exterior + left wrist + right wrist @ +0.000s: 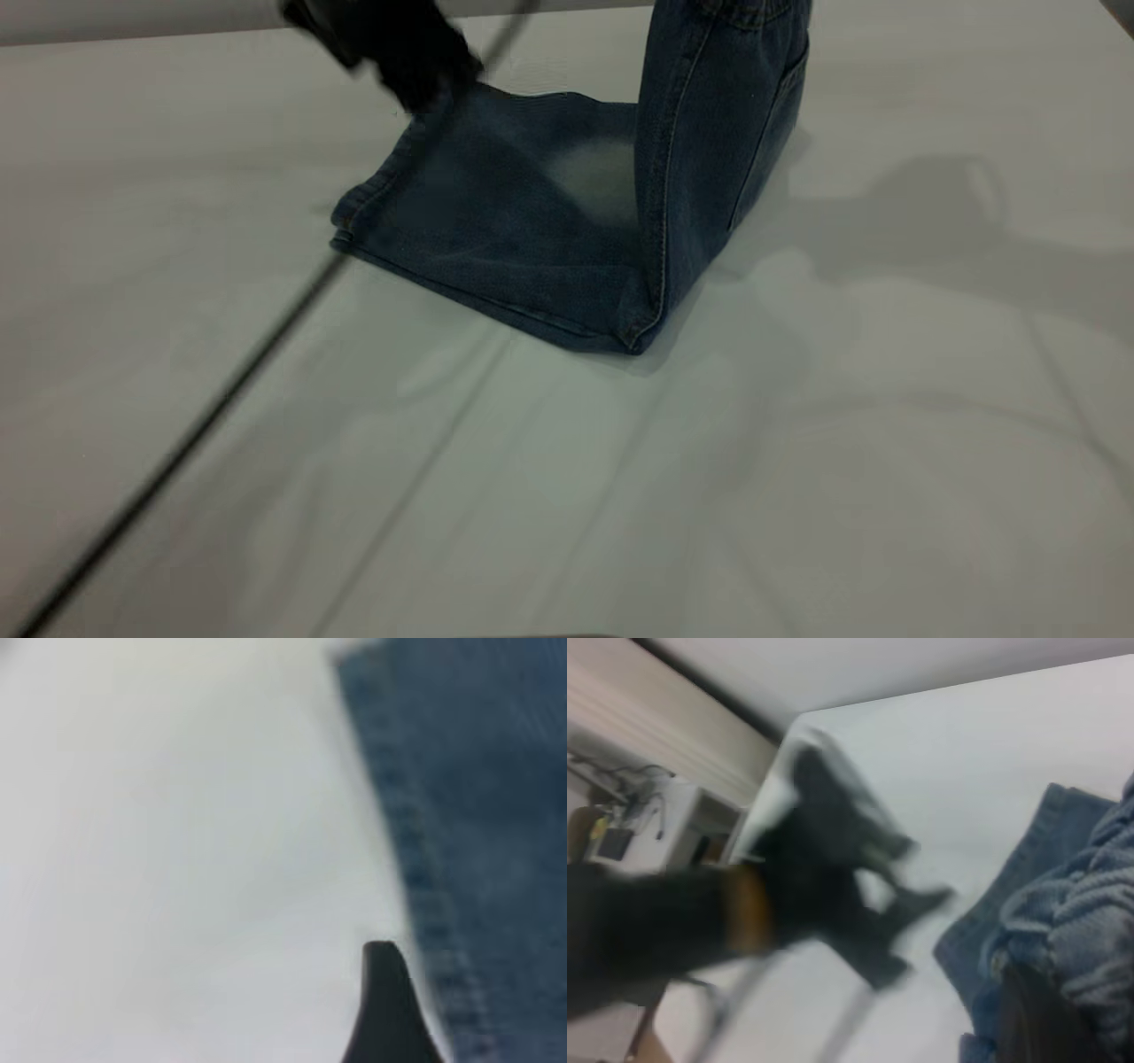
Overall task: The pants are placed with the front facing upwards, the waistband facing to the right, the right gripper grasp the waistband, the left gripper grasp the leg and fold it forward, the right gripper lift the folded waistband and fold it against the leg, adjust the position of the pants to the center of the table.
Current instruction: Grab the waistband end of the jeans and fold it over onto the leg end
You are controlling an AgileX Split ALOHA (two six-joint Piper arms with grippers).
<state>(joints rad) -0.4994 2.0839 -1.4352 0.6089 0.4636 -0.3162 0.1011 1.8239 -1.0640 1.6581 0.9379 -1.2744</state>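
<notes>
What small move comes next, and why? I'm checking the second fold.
Probably carry the waistband leftward and lower it onto the flat legs of the pants: that end hangs raised above them, while the left gripper sits at the far hem edge.

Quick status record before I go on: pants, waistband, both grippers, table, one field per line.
pants: leg half flat on the table, already doubled lengthwise; the other half raised upright
waistband: lifted at the top edge of the exterior view, puckered denim close up in the right wrist view
left gripper: just above the far hem corner of the flat leg; open, holding nothing
right gripper: out of the exterior view; grip not visible
table: white, smooth top
fold stage: waistband not yet laid onto the leg
</notes>
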